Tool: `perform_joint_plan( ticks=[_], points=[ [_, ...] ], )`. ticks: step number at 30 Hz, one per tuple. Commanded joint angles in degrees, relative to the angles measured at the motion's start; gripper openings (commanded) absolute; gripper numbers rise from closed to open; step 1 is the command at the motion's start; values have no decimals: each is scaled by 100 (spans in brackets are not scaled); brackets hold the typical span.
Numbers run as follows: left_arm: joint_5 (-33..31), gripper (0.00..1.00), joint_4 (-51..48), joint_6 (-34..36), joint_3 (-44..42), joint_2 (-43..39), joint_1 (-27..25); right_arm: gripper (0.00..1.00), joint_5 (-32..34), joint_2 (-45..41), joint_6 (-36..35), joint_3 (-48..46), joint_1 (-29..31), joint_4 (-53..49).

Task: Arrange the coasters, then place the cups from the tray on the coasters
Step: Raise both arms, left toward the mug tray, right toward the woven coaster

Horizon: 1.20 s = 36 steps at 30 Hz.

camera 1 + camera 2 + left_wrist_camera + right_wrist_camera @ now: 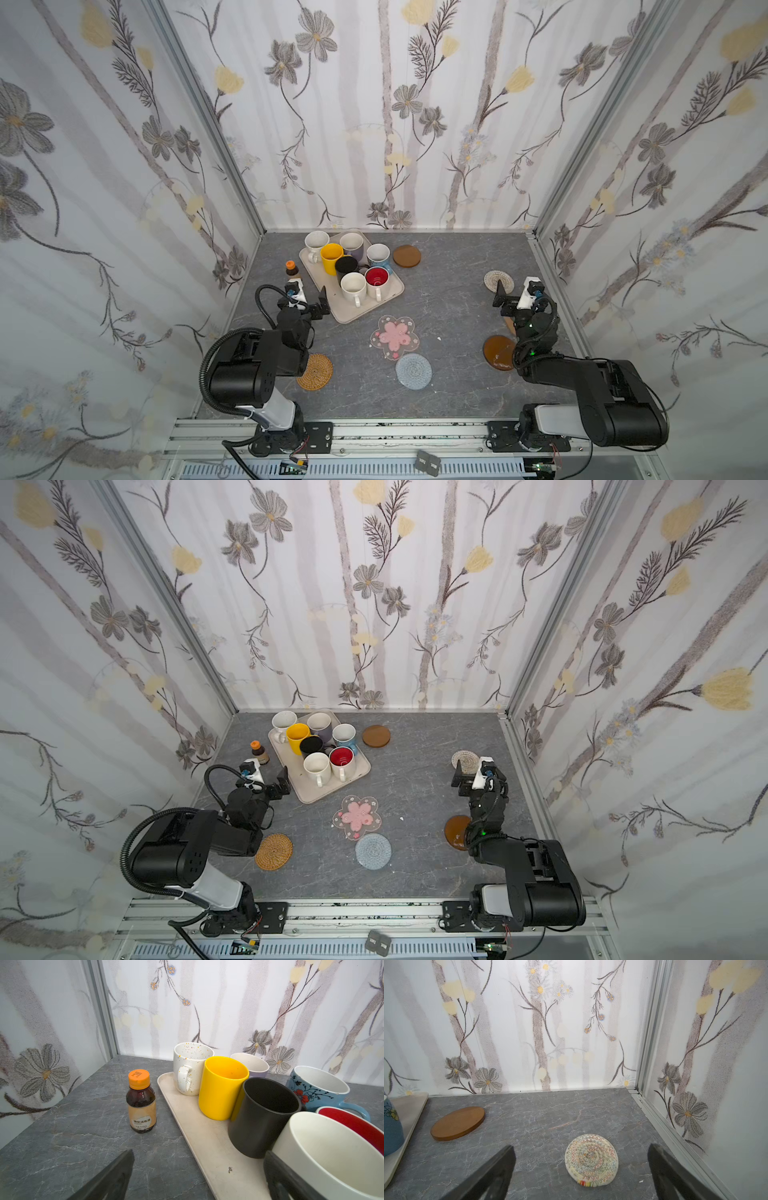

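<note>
1. Grippers first: the right gripper (581,1150) hangs low over the counter (542,1113), spread wide and empty, with the cream woven coaster (591,1160) just ahead of it.
2. That coaster looks light, soft and floppy. Lying flat, it probably needs a pinch at its edge.
3. The left gripper (197,1159), equally wide and empty, hovers at the tray (187,1118) rim beside the nearest white cup (332,1157).
4. The cups there stand crowded. They look rigid, glossy and breakable, so a rim-wall or handle grip seems safest.
5. The brown wood disc (457,1123) lies beside the tray and looks stiff.
</note>
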Motion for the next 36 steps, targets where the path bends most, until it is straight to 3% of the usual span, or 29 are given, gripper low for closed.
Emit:
perform_joint_plan(
  ticks=[1, 30, 36],
  points=[
    [-15, 100, 75, -6, 2, 0, 4, 100, -45, -4, -42, 29, 4, 7],
    [145, 100, 45, -114, 31, 17, 123, 100, -200, 5, -5, 77, -66, -59],
    [-355, 100, 67, -320, -68, -145, 127, 100, 203, -143, 48, -75, -3, 138]
  ],
)
